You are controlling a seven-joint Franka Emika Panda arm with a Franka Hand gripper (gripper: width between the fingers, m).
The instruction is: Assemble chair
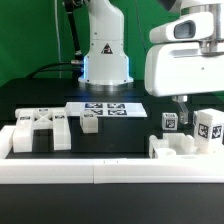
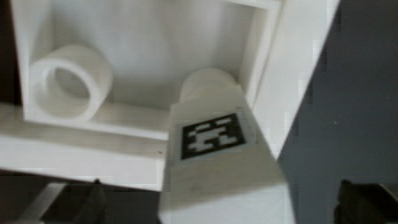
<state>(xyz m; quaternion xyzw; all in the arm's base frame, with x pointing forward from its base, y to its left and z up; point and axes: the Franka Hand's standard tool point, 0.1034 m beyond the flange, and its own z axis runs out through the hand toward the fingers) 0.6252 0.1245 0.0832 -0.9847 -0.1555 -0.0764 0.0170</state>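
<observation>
Pincer (image 2: 214, 203) stands wide, nothing clamped. You see its dark fingertips (image 2: 68, 200) on either side of a chunky matte white bar with a square coded tag (image 2: 215, 140), apart from its sides. Touching that bar: a matte white slab with a round hole (image 2: 71, 85).

Chair: no finished joint shows. Loose white tagged blocks (image 1: 40, 130) lie to the exterior view's left of the thin flat white marker board (image 1: 105, 108). A small white tagged cube (image 1: 90, 122) sits just beside the board, on the camera's side. More white tagged pieces (image 1: 190, 135) sit to its exterior-view right, under the arm.

Judgement: early stage. You have this grasp and nearly all the joining left.
</observation>
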